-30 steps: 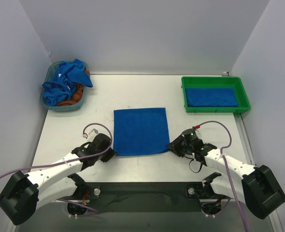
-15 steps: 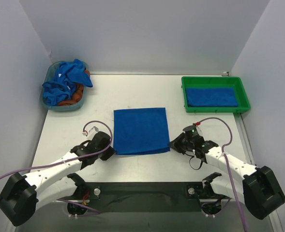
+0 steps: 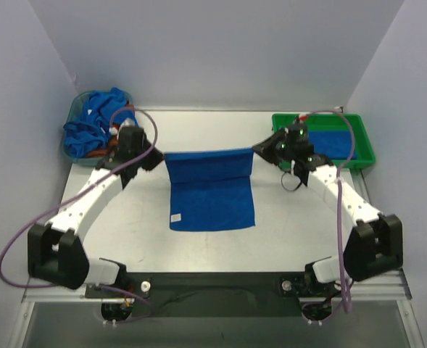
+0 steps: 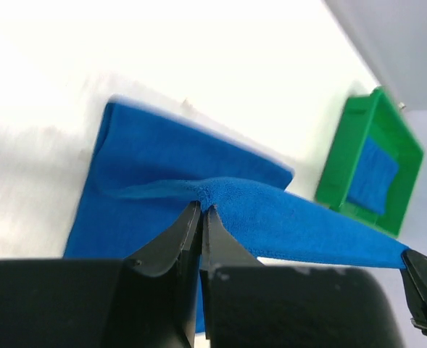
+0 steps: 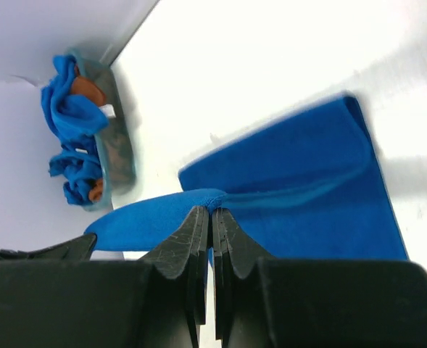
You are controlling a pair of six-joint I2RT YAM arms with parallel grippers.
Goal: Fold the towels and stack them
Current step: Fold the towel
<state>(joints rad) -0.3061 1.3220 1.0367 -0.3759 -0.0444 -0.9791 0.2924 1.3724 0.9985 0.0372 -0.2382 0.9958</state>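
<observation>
- Towel (image 3: 212,197): middle of the table (image 3: 307,217); near half flat, far edge raised and pulled taut between the two grippers, cloth hanging from it to the table; white tag (image 3: 175,217) at the near left corner.
- Left gripper (image 3: 159,160): fingers clenched on the raised edge's left corner; wrist view shows cloth pinched at the very tips (image 4: 201,210).
- Right gripper (image 3: 259,151): fingers clamped on the right corner; cloth nipped at the tips (image 5: 211,212).
- Tray (image 3: 363,148): green, far right; folded towel (image 3: 336,143) flat inside, partly behind the right arm.
- Bin (image 3: 86,159): far left; heap of towels (image 3: 97,116) crumpled inside, with something orange-brown, probably a cloth.
</observation>
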